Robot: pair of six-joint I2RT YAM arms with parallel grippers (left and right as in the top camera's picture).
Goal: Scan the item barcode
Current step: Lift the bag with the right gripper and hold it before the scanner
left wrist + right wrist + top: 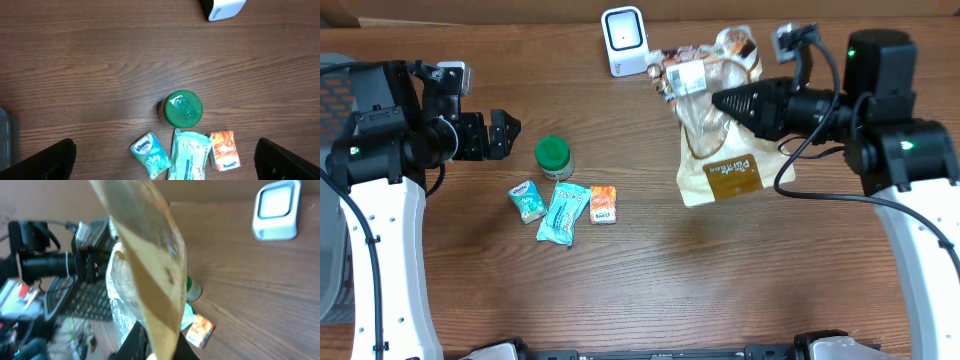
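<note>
Two sets of fingers in view. Pinched a crinkly snack bag (720,170) tight in the right fingers (735,102), just right of the white scanner (623,40) at the back of the counter (720,285); could not tell whether its lower end touched down. Had the left fingers (506,129) wide apart and empty, beside a green-lidded jar (553,156). Saw three small packets (563,212) close in front of that jar

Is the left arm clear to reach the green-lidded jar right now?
Probably yes: the left gripper is open and empty, the green-lidded jar stands close in front of it, with only bare table between them.
</note>
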